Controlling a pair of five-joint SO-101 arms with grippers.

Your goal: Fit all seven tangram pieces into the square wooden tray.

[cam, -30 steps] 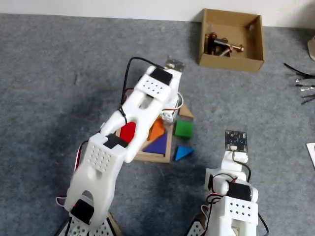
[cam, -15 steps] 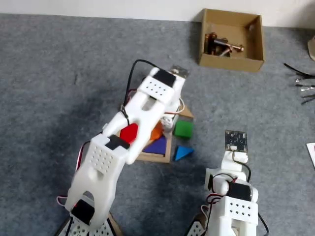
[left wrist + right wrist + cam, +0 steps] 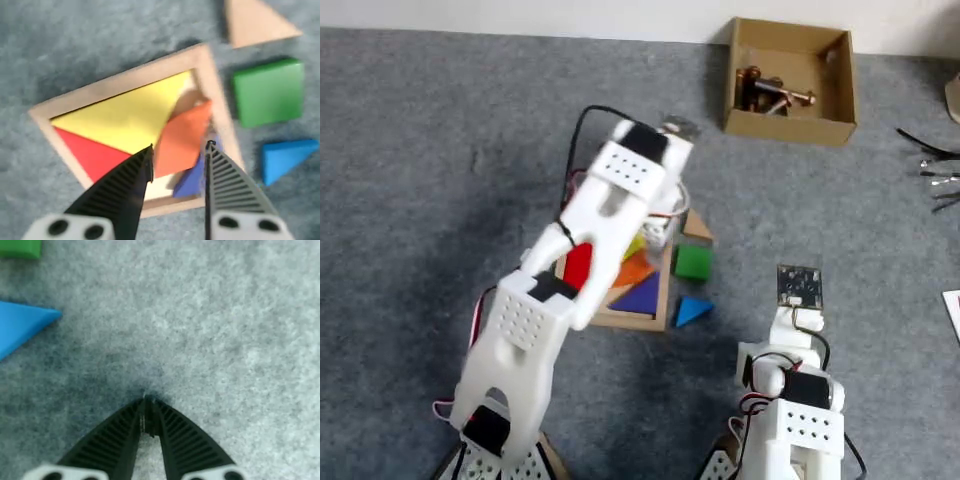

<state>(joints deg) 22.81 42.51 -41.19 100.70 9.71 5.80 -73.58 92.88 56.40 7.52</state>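
Over the last second the left arm has drawn back from the tray (image 3: pixel 115 82) toward ten o'clock, uncovering the yellow piece (image 3: pixel 125 117). The left gripper (image 3: pixel 179 147) hangs with its fingers apart over the orange piece (image 3: pixel 182 137), which lies loose in the tray (crooked, probably not seated yet).

In the tray there are four pieces: yellow, red (image 3: pixel 92 155), orange and purple (image 3: pixel 192 180). Three wait on the carpet: a wooden triangle (image 3: pixel 252 22) at two o'clock of the tray, a green square (image 3: pixel 270 92) at three and a blue triangle (image 3: pixel 285 157) at four. The right gripper (image 3: pixel 148 412) is pinched together over bare carpet.
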